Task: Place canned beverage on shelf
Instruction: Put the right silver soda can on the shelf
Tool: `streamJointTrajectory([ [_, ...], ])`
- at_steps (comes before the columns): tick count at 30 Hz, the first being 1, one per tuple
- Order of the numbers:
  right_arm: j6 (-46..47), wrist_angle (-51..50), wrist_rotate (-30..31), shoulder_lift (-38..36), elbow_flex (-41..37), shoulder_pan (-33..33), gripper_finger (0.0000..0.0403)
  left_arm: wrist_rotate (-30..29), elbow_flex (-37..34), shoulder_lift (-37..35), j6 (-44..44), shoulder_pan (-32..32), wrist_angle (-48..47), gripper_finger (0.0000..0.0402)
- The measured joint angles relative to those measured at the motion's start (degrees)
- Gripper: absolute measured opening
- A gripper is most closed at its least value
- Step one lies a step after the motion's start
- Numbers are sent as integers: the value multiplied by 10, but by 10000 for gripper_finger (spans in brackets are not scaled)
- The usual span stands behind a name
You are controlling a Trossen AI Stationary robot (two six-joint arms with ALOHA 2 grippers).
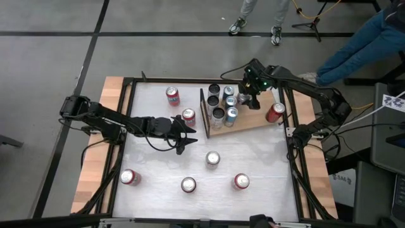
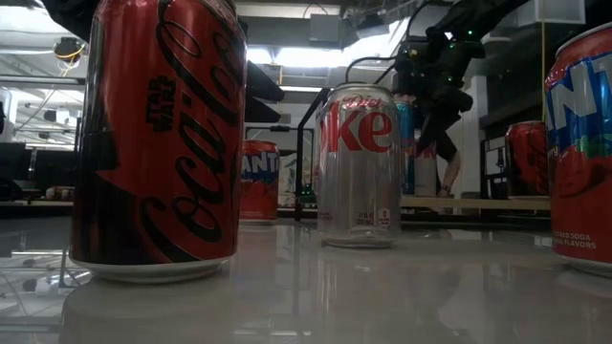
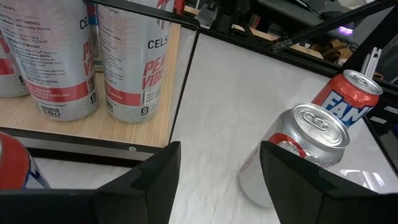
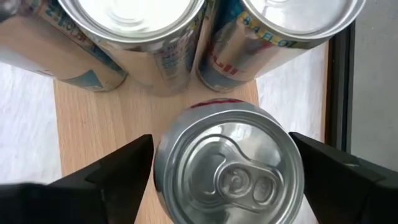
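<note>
The shelf [image 1: 253, 119], a light wooden board with a black frame at its left end, lies at the table's far right. Several cans [image 1: 223, 102] stand on it. My right gripper [image 4: 221, 180] hangs above the board, pointing steeply down. It is open, one finger on either side of a silver-topped can [image 4: 230, 165] that stands upright on the wood. I cannot see any finger touching that can. My left gripper [image 3: 217, 180] hovers open over the table's middle, beside a red can [image 1: 188, 116], with nothing between its fingers.
Loose cans stand on the white table [image 1: 158, 158]: one at the far left [image 1: 173, 95], a silver one [image 1: 212, 158] in the middle, and three near the front edge [image 1: 188, 185]. A red can [image 1: 274, 112] stands at the board's right end. People's legs show beyond the table.
</note>
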Motion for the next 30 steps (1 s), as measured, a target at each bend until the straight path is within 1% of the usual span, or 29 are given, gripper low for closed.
streamJointTrajectory([
  [3,0,1,4,0,0,0,357,0,0,0,0,0,0,213],
  [8,-1,26,35,0,0,0,357,0,0,0,0,0,0,213],
  [15,-2,64,36,0,0,0,357,0,0,0,0,0,0,213],
  [21,-2,57,36,0,0,0,357,0,0,0,0,0,0,213],
  [24,-2,53,50,-3,0,0,357,0,0,0,0,0,0,213],
  [26,-2,47,65,-12,-1,0,357,0,0,0,0,0,0,213],
  [30,-2,30,67,-35,-1,0,357,0,0,0,0,0,0,213],
])
